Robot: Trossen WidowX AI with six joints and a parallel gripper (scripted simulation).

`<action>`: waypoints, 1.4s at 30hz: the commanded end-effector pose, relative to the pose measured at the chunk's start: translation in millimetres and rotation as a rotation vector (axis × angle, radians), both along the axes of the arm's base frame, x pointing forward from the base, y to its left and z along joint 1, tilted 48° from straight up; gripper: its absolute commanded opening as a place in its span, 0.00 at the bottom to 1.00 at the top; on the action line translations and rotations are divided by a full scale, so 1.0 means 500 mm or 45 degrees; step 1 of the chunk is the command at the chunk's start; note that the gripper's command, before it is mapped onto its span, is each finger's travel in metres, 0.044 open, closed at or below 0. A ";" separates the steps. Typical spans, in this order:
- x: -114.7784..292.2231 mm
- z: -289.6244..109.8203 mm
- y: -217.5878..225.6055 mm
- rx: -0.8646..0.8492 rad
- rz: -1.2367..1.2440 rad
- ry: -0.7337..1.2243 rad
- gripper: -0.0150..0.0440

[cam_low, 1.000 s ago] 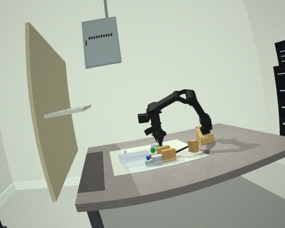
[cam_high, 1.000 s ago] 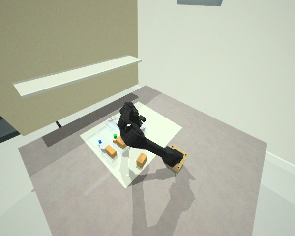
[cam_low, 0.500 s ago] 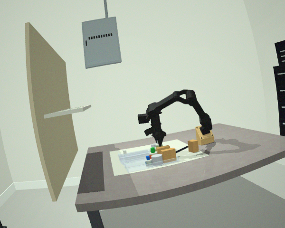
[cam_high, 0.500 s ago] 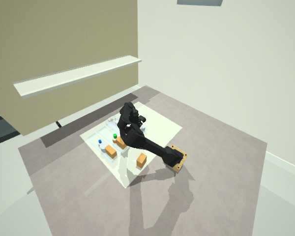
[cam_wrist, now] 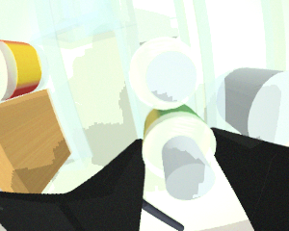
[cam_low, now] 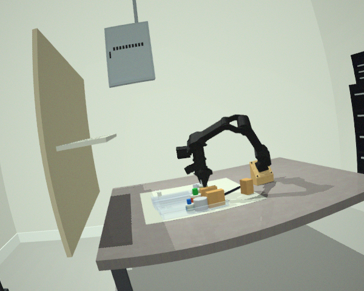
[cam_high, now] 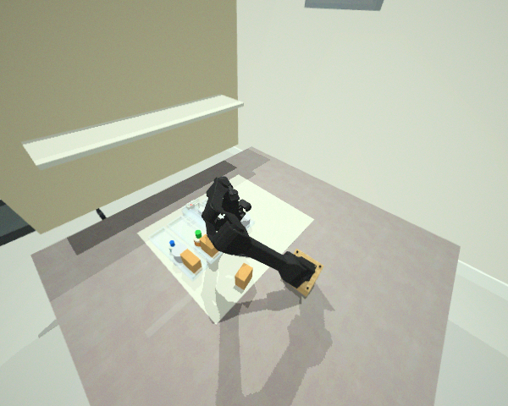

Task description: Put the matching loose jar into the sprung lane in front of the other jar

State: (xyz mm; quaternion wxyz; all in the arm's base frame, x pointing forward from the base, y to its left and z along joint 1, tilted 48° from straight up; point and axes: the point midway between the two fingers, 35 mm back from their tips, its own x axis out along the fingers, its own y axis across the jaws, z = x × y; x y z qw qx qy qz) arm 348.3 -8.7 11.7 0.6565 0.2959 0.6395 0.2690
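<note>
Black fingers of the gripper (cam_wrist: 183,173) are clamped about half open on the white-capped jar (cam_wrist: 181,148), with a matching jar (cam_wrist: 166,77) just beyond.

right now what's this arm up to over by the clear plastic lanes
The black arm's gripper is shut on a small grey-capped jar with a green-and-yellow band, held over the clear plastic lane tray. Just ahead in the wrist view stands another pale-capped jar, which looks like its match, so the held jar seems lined up behind it. Neighbouring lanes hold a green-capped jar, a blue-capped jar and tan wooden blocks; one more block stands loose on the white mat.
</note>
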 end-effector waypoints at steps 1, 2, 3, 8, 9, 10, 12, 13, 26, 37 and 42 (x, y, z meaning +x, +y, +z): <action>0.007 0.000 0.008 0.011 0.000 -0.018 0.25; 0.006 -0.001 0.008 0.011 0.000 -0.018 0.25; 0.006 -0.001 0.008 0.011 0.000 -0.018 0.25; 0.006 -0.003 0.011 0.011 0.000 -0.018 0.25; 0.006 -0.003 0.011 0.011 0.000 -0.018 0.25; 0.006 -0.004 0.012 0.011 0.000 -0.018 0.25; 0.006 -0.004 0.012 0.011 0.000 -0.018 0.25; 0.006 -0.005 0.013 0.011 0.000 -0.018 0.25; 0.005 -0.010 0.019 0.011 0.000 -0.018 0.25; 0.004 -0.014 0.023 0.012 0.000 -0.018 0.25; 0.004 -0.016 0.026 0.012 0.000 -0.018 0.25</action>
